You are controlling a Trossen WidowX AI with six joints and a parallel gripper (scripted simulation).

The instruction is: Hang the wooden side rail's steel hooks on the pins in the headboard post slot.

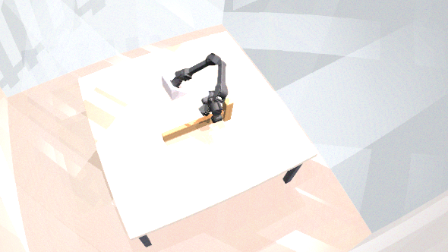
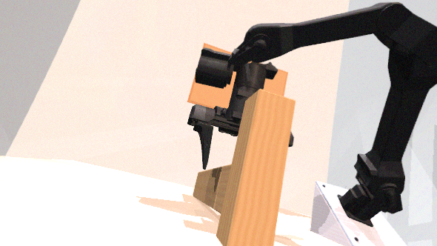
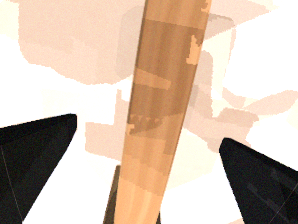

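Note:
The wooden side rail (image 1: 180, 131) (image 2: 204, 187) (image 3: 162, 95) lies long and low, its far end down at the table and its near end at the headboard post. The post (image 1: 228, 111) (image 2: 261, 167) stands upright. My gripper (image 3: 152, 133) is open and empty, with one fingertip out to each side of the rail in the wrist view. In the exterior view the visible finger ends just above the rail's top edge; the post hides the other fingertip. The hooks, the slot and the pins are hidden, so whether the hooks sit on the pins cannot be told.
The arm's pale wedge-shaped base (image 1: 171, 89) (image 2: 321, 211) stands on the white table (image 1: 182, 182), on the far side of the rail in the top view. The post is very close to the gripper. An orange panel (image 2: 212, 93) shows behind the arm's wrist.

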